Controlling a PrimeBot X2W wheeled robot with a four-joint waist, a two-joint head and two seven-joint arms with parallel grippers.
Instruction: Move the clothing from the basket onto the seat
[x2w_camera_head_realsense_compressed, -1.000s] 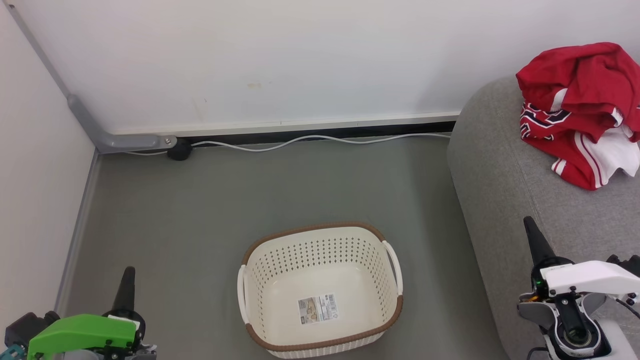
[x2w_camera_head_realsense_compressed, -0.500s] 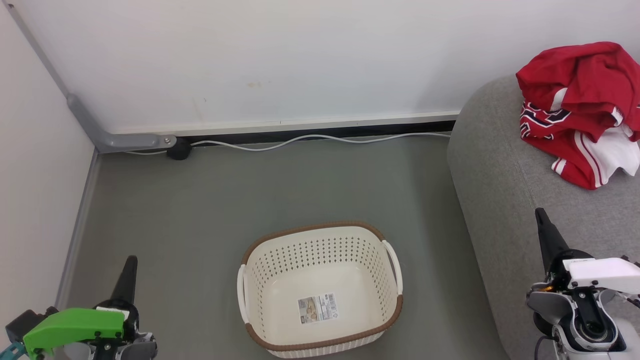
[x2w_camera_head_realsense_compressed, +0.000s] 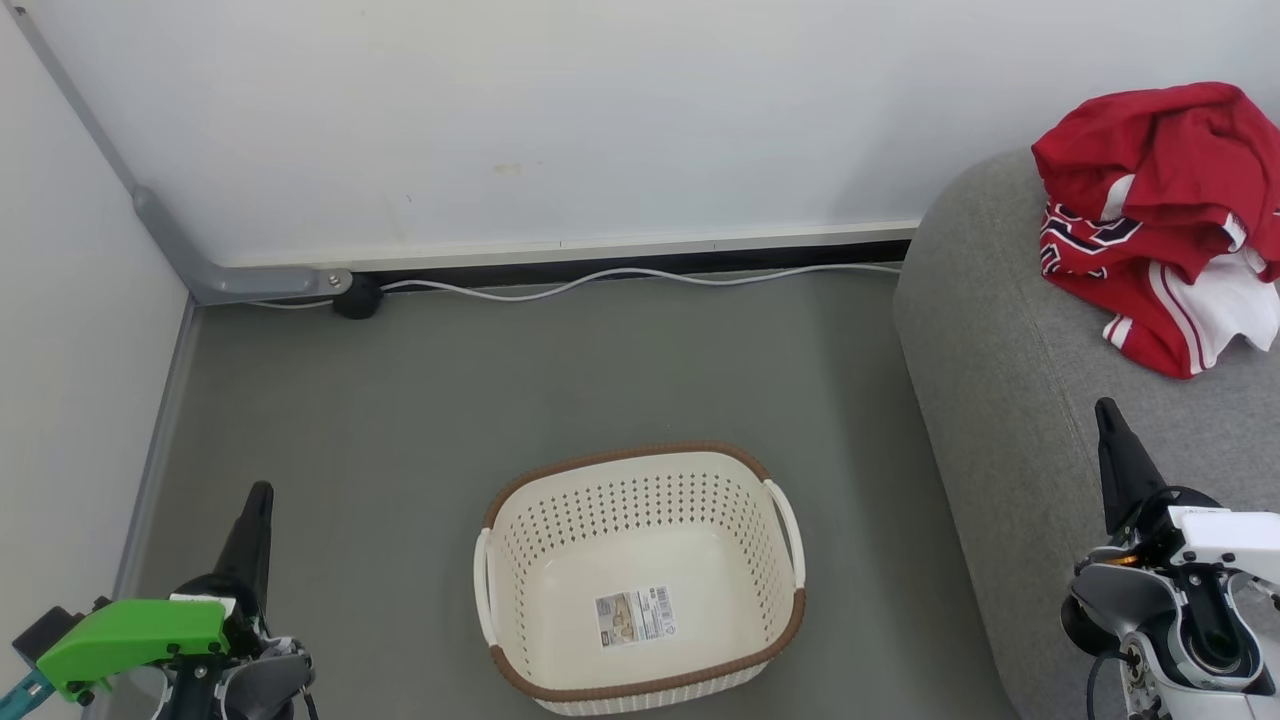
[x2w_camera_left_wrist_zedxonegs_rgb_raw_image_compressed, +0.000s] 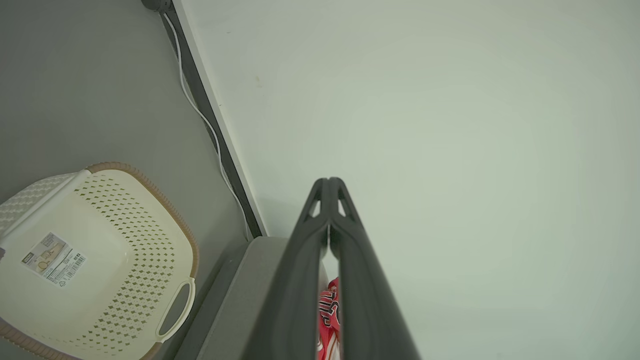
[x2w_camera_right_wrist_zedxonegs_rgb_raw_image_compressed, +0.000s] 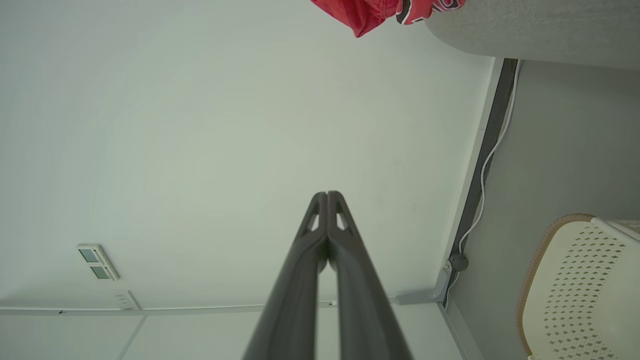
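Grey floor (x2w_camera_head_realsense_compressed: 400, 400) open from white wall (x2w_camera_head_realsense_compressed: 600, 120) down to basket (x2w_camera_head_realsense_compressed: 620, 455) at bottom centre. Seat (x2w_camera_head_realsense_compressed: 1000, 350) rounded along right edge of frame, apart from basket. Clothing (x2w_camera_head_realsense_compressed: 1150, 190) heaped on seat, upper right. Left hand (x2w_camera_head_realsense_compressed: 260, 492) lower left, right hand (x2w_camera_head_realsense_compressed: 1105, 408) lower right, both closed, gripping nothing.

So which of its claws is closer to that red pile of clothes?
The right gripper: it is at the sofa, below the clothing in the head view. The left gripper sits far across, beyond the basket.
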